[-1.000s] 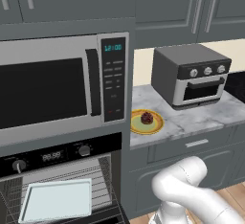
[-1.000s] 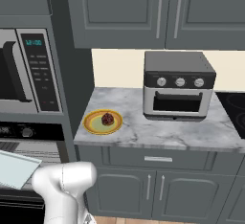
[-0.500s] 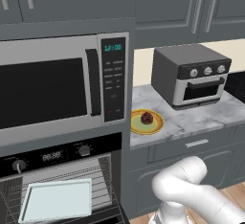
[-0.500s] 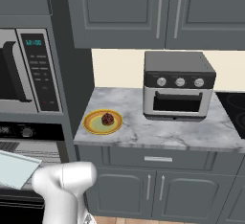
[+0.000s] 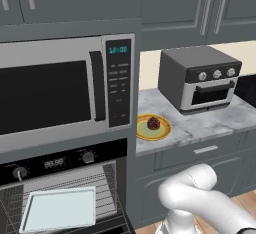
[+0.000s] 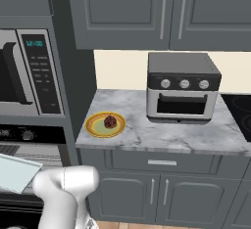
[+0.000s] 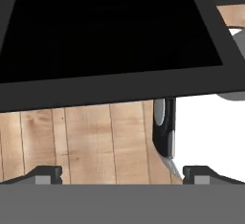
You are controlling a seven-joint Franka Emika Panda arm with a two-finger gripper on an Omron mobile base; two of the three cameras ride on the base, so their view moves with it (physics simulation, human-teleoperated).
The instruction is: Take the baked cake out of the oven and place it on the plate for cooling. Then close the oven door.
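The baked cake (image 5: 153,123) (image 6: 110,121) sits on the yellow-rimmed plate (image 5: 142,131) (image 6: 94,126) at the left end of the marble counter. Left of it, the oven (image 5: 55,163) (image 6: 19,135) stands open under the microwave. Its wire racks show inside. In the hand view the oven door (image 7: 110,36) lies flat as a wide dark glass pane in a black frame, above wooden floor. My gripper (image 7: 123,173) hangs low beside that door, open, its fingertips (image 7: 45,173) far apart with nothing between them.
A pale blue-grey baking tray (image 5: 60,208) (image 6: 14,172) rests on the oven rack. A silver microwave (image 5: 60,93) is built in above the oven. A grey toaster oven (image 5: 200,78) (image 6: 182,86) stands on the counter (image 5: 210,123) right of the plate, beside a dark cooktop (image 6: 240,108).
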